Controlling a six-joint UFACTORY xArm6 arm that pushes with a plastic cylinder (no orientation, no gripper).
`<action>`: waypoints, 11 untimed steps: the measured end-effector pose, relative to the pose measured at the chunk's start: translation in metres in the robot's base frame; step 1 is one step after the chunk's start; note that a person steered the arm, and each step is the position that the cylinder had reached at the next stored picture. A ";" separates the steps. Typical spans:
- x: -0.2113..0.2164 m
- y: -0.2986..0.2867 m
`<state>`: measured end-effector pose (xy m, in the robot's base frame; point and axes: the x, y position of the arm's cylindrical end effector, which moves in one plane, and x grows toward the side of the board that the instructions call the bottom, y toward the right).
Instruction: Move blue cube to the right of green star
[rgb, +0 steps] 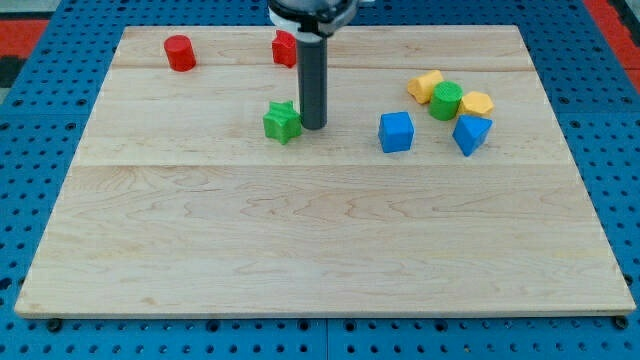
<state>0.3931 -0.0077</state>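
Observation:
The blue cube (396, 132) sits on the wooden board (320, 240), right of centre in the upper half. The green star (283, 121) lies to its left, with a gap between them. My tip (313, 126) stands just right of the green star, close to it or touching it, between the star and the blue cube. The dark rod rises from there to the view's top.
A red cylinder (180, 52) is at the upper left. A red block (285, 48) sits partly behind the rod. At the right is a cluster: two yellow blocks (425, 85) (477, 103), a green cylinder (446, 100) and a blue wedge-like block (471, 133).

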 end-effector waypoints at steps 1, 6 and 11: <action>0.017 0.000; 0.025 0.126; 0.045 0.218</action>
